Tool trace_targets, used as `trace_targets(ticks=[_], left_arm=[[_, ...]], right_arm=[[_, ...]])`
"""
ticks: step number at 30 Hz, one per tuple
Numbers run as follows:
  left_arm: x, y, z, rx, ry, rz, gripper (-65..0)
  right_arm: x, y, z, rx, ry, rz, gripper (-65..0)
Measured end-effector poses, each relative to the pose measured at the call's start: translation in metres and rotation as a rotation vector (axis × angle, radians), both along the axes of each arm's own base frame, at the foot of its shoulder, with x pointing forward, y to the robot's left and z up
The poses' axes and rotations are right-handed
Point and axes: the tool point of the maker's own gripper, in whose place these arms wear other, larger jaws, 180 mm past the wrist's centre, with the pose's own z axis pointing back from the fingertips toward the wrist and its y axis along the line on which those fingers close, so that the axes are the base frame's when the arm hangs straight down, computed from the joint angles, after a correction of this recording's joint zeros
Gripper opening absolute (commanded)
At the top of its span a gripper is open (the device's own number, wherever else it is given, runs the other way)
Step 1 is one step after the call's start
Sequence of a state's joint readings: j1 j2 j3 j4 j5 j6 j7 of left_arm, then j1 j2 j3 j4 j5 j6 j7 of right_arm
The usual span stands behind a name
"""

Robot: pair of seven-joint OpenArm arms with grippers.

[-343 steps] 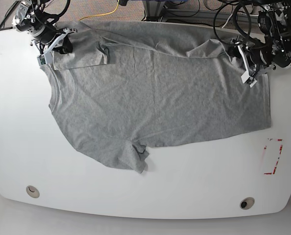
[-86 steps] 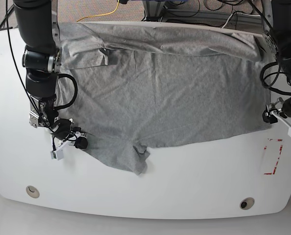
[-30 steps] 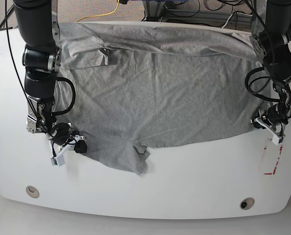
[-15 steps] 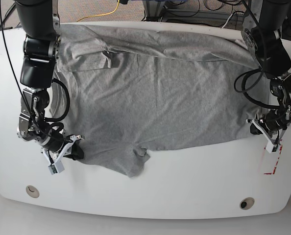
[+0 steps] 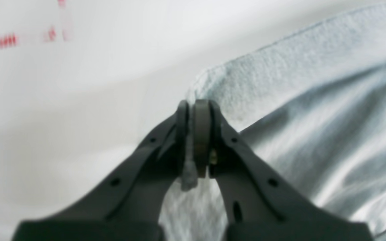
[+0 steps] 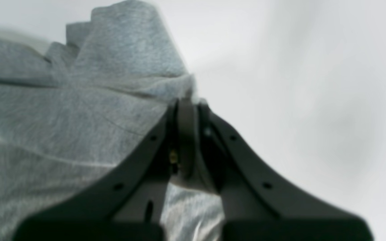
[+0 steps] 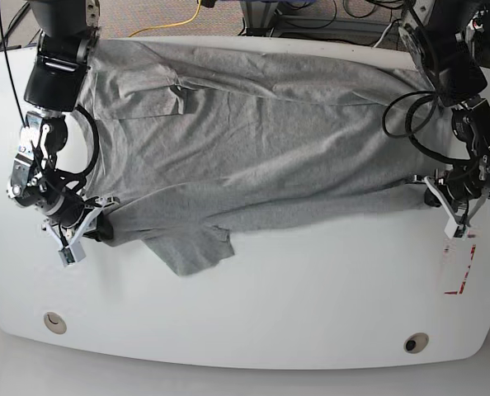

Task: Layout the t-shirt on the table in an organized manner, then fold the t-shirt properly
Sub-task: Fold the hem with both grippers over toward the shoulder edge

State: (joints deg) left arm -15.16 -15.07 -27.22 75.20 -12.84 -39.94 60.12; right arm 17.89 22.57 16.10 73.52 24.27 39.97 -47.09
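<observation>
**Both grippers clamped on shirt edge, near side of table**

Item: light heather-grey short-sleeved cotton t-shirt [image 7: 253, 140], lying across far half of the large glossy white tabletop [image 7: 253, 322]. Fabric wrinkled, far edge folded over w/ a long crease. One sleeve flap sticks out from near edge toward centre-left. No lettering visible.

Left gripper [image 7: 440, 196]: at base view's right, at shirt's near corner. Wrist view shows black jaws pressed together w/ a thin strip of grey fabric pinched between them [image 5: 193, 134]; shirt extends to the right of the jaws, bare white surface to the left.

Right gripper [image 7: 87, 231]: at base view's left, at shirt's near edge. Wrist view shows jaws clenched on a bunched fold of grey fabric [image 6: 186, 134]; cloth spreads left, bare table right.

Red tape rectangle mark [image 7: 458, 266]: just beside left gripper, on near-right part of table, apart from shirt. Two round grommet holes [image 7: 54, 321] near front edge, well apart from shirt.
</observation>
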Motion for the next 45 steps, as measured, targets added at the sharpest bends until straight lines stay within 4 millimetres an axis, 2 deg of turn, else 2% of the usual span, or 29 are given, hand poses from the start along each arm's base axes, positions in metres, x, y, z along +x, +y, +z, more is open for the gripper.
trace_targets(ticks=[7,12,18,21,27,32,39,42,45], left_arm=[[-0.021,0.004,-0.015,0.016,0.050,-0.003,-65.0],[-0.032,0.019,-0.018,0.047,0.075,0.007,-65.0],[-0.042,0.019,-0.024,0.051,0.094,0.000,-65.0],[-0.041,0.022,-0.017,0.071,0.077,-0.011,-65.0],[-0.040,0.028,0.000,0.123,0.036,-0.021,-65.0],[-0.048,0.029,0.006,0.166,0.073,-0.027,-65.0],[-0.049,0.032,0.027,0.236,0.066,-0.034,-65.0],[-0.055,0.032,0.028,0.253,0.067,-0.043,-65.0],[-0.068,0.032,0.020,0.260,0.098,-0.050,-65.0]], right_arm=[[-0.022,0.005,-0.003,-0.048,0.000,0.031,-65.0],[-0.039,0.010,-0.004,-0.085,0.016,0.061,-65.0],[-0.055,-0.010,0.008,-0.097,0.006,-0.021,-65.0],[-0.064,-0.018,0.008,-0.127,0.039,-0.046,-65.0],[-0.074,-0.012,0.009,-0.120,0.039,-0.039,-65.0],[-0.094,-0.012,-0.003,-0.145,0.081,-0.040,-65.0],[-0.114,0.005,-0.011,-0.133,0.097,-0.021,-65.0],[-0.122,0.006,-0.015,-0.113,0.105,-0.040,-65.0],[-0.129,0.000,-0.019,-0.114,0.124,-0.059,-65.0]])
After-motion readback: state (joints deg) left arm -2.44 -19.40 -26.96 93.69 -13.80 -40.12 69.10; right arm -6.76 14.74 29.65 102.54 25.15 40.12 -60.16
